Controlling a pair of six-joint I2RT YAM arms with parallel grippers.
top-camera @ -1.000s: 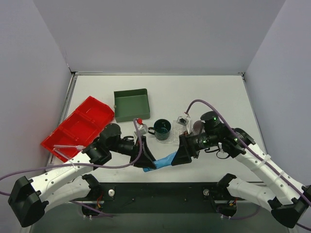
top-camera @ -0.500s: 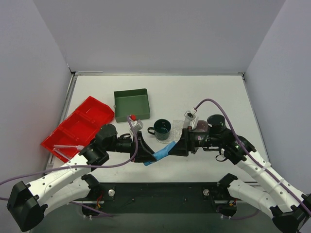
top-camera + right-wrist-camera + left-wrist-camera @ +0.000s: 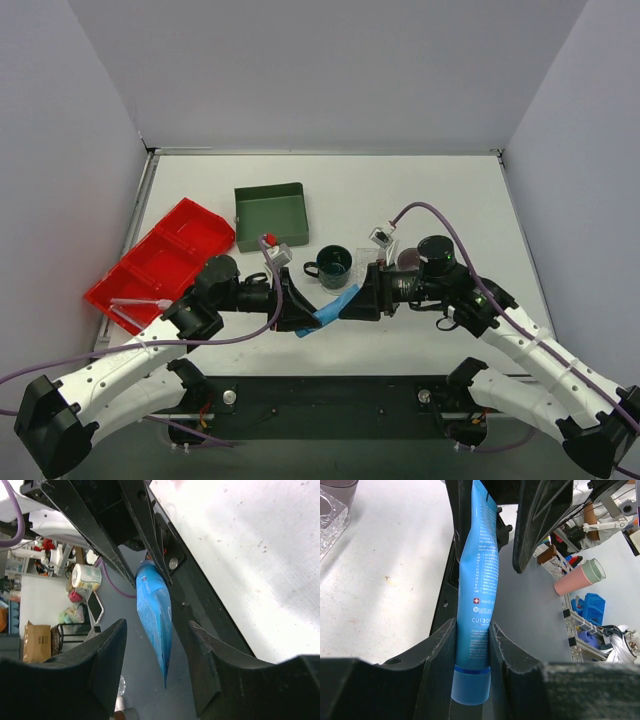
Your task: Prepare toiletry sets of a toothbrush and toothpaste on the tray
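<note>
Pinching the toothpaste (image 3: 336,304) near its cap, the left end effector (image 3: 472,632) holds the light-blue tube aloft above the near edge of the table (image 3: 450,200), with the flat crimped end angled up and to the right. That pose offers the free end to the right end effector (image 3: 157,630). Its fingers are spread on either side of the tube's taper, with a gap on both sides in the right wrist view, so it grips nothing. It reads as a hand-over, probably because the right arm sits closer to the tray (image 3: 331,517), the clear textured sheet lying just beyond the two end effectors and largely hidden behind the right wrist. I cannot tell what already lies on it. A dark green mug (image 3: 333,266) stands just left of the tray. Further left, a toothbrush (image 3: 140,303) lies at the near end of the red bin (image 3: 190,235), presumably waiting its turn, and the green box (image 3: 270,215) sits farthest back.
</note>
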